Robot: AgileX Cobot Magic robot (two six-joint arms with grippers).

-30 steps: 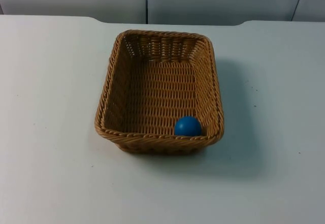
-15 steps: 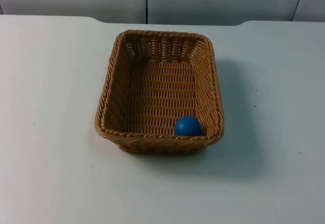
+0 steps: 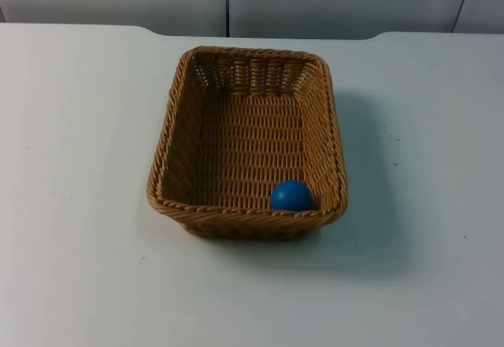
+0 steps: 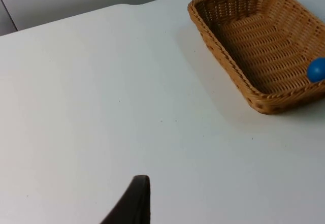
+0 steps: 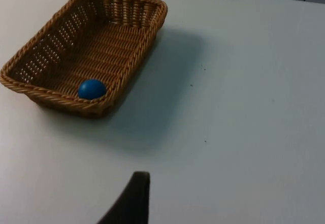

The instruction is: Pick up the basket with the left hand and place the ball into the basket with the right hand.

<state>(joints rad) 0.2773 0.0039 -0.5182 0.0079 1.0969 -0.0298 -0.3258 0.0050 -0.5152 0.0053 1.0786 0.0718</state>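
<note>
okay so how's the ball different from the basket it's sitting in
The ball is blue, smooth and round; the basket is tan, woven and rectangular. The ball is far smaller, taking up just one near corner of the basket's floor. The basket is open-topped and holds the ball; the ball holds nothing. Both sit at rest on the white table.

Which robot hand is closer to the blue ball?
Right, probably. The right gripper is off the wicker basket corner holding the blue ball; the left gripper waits farther off, on the basket's other side.
</note>
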